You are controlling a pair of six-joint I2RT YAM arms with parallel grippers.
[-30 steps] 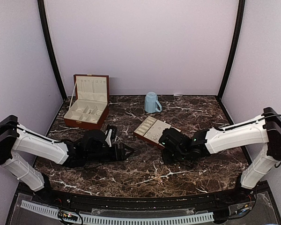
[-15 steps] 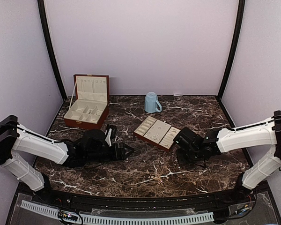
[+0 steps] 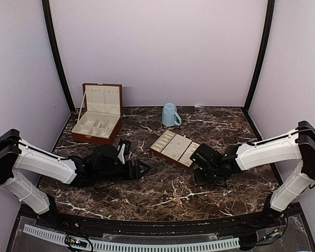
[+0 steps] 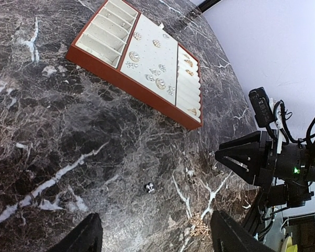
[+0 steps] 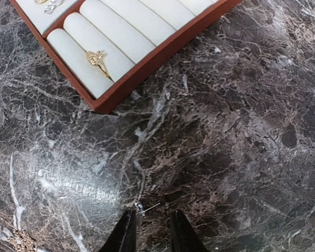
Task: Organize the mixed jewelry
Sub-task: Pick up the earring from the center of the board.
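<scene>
The right tool (image 5: 153, 223) stands narrow and empty. One silvery jewelry piece (image 5: 140, 208) lies mid-worktop (image 5: 241, 131) at its left fingertip, near the tray (image 5: 142, 73) corner. Closing off-centre could flick it away. The left tool (image 4: 155, 233) gapes wide above another speck (image 4: 149, 187).

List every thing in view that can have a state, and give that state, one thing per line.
Box: open, lid up.
Mug: standing, not on its side.
Tray: flat on table, partly filled.
Ring: seated in a tray slot.
Left tool: open, empty.
Right tool: narrowly open, empty.
Silver piece: loose on table, at that tool's tips.
</scene>
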